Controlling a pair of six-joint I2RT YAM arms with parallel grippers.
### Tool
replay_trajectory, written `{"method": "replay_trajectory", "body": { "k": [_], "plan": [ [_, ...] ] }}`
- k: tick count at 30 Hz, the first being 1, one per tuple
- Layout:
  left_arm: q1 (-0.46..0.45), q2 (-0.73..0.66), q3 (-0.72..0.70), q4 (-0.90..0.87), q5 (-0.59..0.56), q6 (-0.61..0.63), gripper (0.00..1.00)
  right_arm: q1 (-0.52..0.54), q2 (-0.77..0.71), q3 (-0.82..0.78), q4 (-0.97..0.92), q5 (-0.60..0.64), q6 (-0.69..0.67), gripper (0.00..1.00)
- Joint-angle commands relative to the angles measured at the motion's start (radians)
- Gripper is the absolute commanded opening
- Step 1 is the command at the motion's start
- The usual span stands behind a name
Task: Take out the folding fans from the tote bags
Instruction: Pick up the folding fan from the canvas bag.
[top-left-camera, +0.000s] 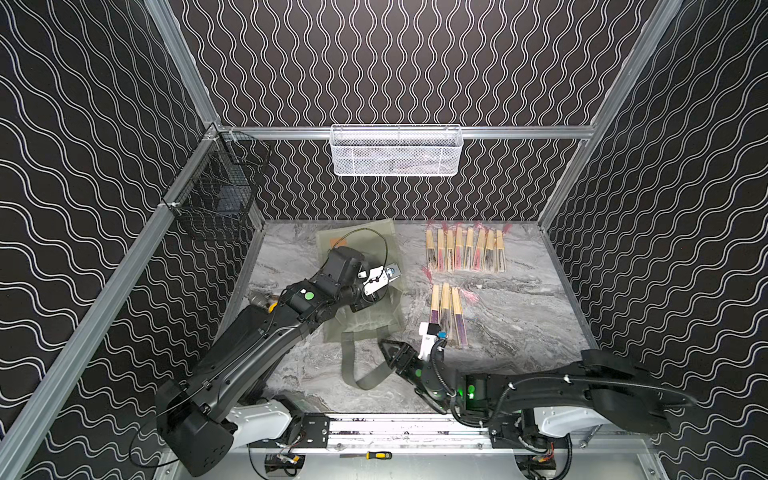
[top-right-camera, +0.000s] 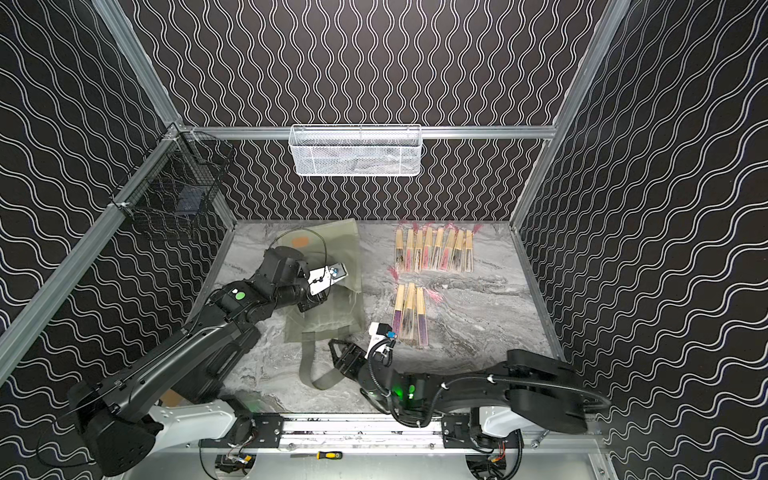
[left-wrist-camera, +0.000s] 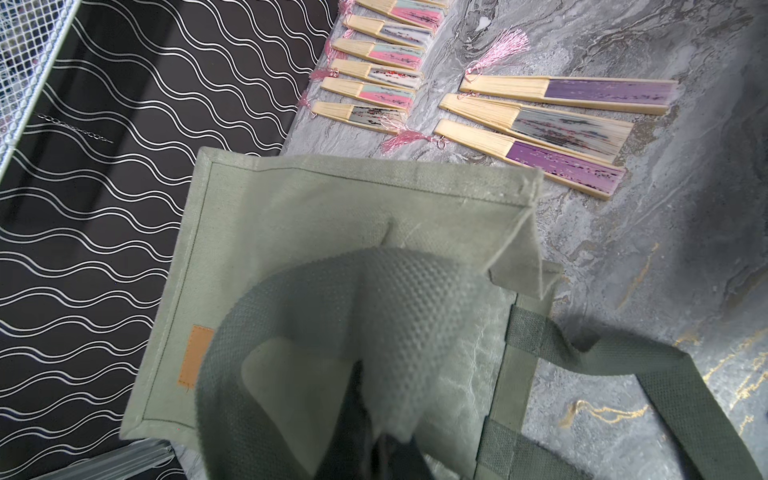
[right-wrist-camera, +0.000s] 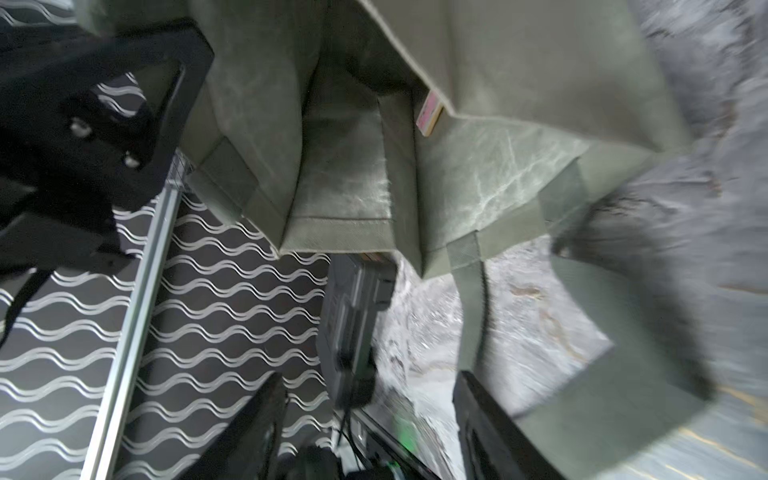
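The grey-green tote bag (top-left-camera: 374, 322) (top-right-camera: 328, 320) lies on the marble table, mouth toward the front, with one strap (top-left-camera: 365, 380) trailing forward. My left gripper (top-left-camera: 365, 302) (left-wrist-camera: 386, 457) is over the bag, shut on its other strap (left-wrist-camera: 291, 332), which loops up from the jaws. My right gripper (top-left-camera: 388, 350) (right-wrist-camera: 370, 382) stands open at the bag's mouth with nothing between its fingers. Inside the mouth a fan's end (right-wrist-camera: 430, 114) shows. Several folding fans (top-left-camera: 465, 251) (top-right-camera: 434, 249) lie in a back row, and three more (top-left-camera: 449, 311) (left-wrist-camera: 540, 124) lie nearer.
A white mesh basket (top-left-camera: 395, 151) hangs on the back rail. A black wire basket (top-left-camera: 216, 187) hangs on the left rail. Patterned walls close in the table on three sides. A screwdriver (top-left-camera: 374, 455) lies on the front frame.
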Motion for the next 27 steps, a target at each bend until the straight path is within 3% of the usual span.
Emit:
{"method": "replay_trajectory", "body": {
  "k": [1,5,10,21,27],
  "plan": [
    [-0.001,-0.005,0.007,0.020,0.002,0.001,0.00,0.004,0.084,0.046,0.114,0.143,0.047,0.62],
    [-0.001,-0.009,0.010,0.019,0.003,0.000,0.00,0.000,0.195,0.105,0.198,0.197,-0.023,0.54],
    [-0.001,-0.010,0.009,0.017,0.000,0.000,0.00,-0.040,0.316,0.179,0.297,0.124,-0.181,0.53],
    [0.000,-0.018,0.017,0.006,0.001,-0.005,0.00,-0.190,0.585,0.332,0.330,-0.073,-0.194,0.52],
    [0.000,-0.021,0.021,0.000,0.002,-0.009,0.00,-0.246,0.693,0.473,0.277,-0.115,-0.229,0.51]
  ]
}}
